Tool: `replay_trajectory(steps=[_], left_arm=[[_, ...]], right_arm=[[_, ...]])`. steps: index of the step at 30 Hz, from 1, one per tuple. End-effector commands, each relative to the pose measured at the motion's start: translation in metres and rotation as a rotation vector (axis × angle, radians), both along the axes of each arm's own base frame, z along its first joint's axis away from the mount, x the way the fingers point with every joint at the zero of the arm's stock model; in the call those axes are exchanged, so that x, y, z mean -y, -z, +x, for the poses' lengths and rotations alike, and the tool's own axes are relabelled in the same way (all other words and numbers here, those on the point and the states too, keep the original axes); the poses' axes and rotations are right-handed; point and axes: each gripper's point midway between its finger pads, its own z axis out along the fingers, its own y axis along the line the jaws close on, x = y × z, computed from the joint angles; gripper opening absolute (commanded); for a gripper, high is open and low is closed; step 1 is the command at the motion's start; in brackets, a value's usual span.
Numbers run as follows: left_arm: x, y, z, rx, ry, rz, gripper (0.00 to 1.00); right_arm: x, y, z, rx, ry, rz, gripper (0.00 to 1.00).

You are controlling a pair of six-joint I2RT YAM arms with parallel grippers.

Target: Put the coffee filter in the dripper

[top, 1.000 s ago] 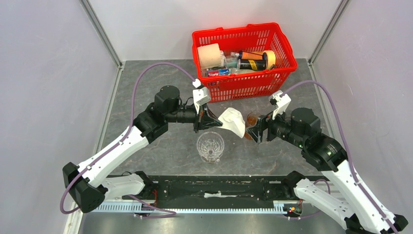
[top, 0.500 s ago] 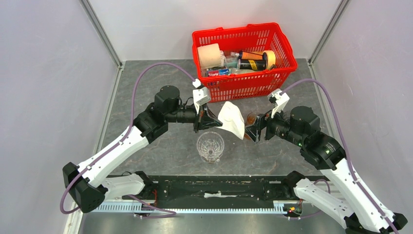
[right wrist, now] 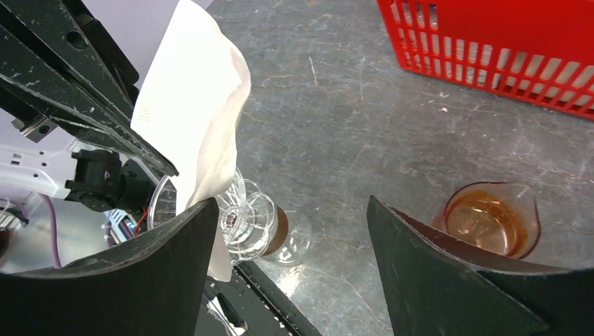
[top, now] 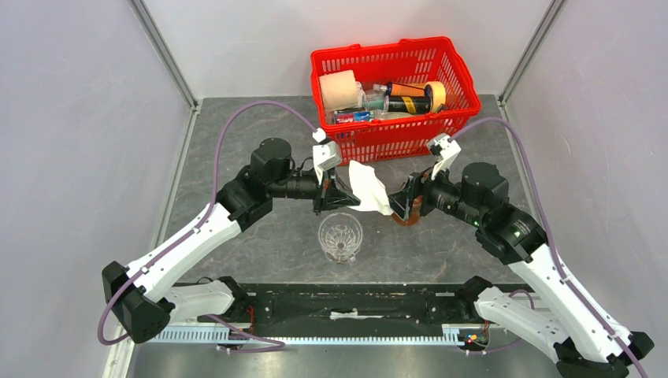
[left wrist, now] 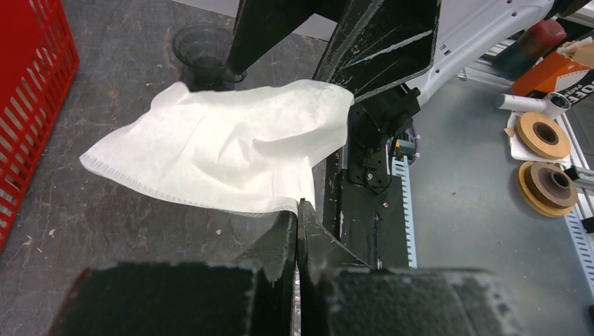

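Since the earlier frame, the right gripper [top: 400, 205] has been brought left, close to the coffee filter [top: 367, 187], and its jaws are spread wide. The coffee filter is pinched at one corner by the left gripper [top: 340, 197] and is held in the air just beyond the dripper [top: 340, 236].

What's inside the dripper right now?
Nothing shows inside the dripper from above, only its ribbed glass. The coffee filter is outside it, pinched in the left hand. From the right wrist, the filter hides part of its rim.
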Motion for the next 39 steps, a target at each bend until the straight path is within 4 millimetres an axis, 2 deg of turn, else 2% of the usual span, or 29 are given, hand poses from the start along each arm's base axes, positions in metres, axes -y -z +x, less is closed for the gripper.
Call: replay_trajectory(steps=[1, 10, 16, 19, 24, 28, 33, 39], left_arm=[[0.002, -0.011, -0.006, 0.050, 0.050, -0.041, 0.02], [0.000, -0.014, -0.010, 0.090, 0.074, -0.049, 0.02], [-0.001, -0.016, -0.009, 0.092, 0.063, -0.052, 0.02], [-0.003, -0.018, -0.009, 0.101, 0.052, -0.055, 0.02], [-0.007, -0.019, -0.011, 0.119, 0.044, -0.052, 0.02], [-0.008, -0.020, -0.012, 0.129, 0.045, -0.052, 0.02], [-0.008, -0.020, -0.013, 0.132, 0.054, -0.054, 0.02], [-0.006, -0.019, -0.012, 0.121, 0.055, -0.052, 0.02]], right_arm=[[-0.015, -0.011, 0.001, 0.007, -0.057, 0.056, 0.86], [-0.021, -0.002, 0.001, -0.031, -0.079, 0.049, 0.82], [-0.023, -0.002, -0.010, -0.043, -0.125, 0.059, 0.82], [-0.007, 0.003, -0.013, -0.042, -0.064, 0.016, 0.83], [0.040, 0.014, -0.016, -0.050, 0.135, -0.083, 0.85], [0.059, 0.013, -0.027, -0.029, 0.179, -0.095, 0.86], [0.052, 0.013, -0.038, -0.020, 0.107, -0.072, 0.86], [0.028, 0.009, -0.041, -0.050, -0.007, -0.037, 0.87]])
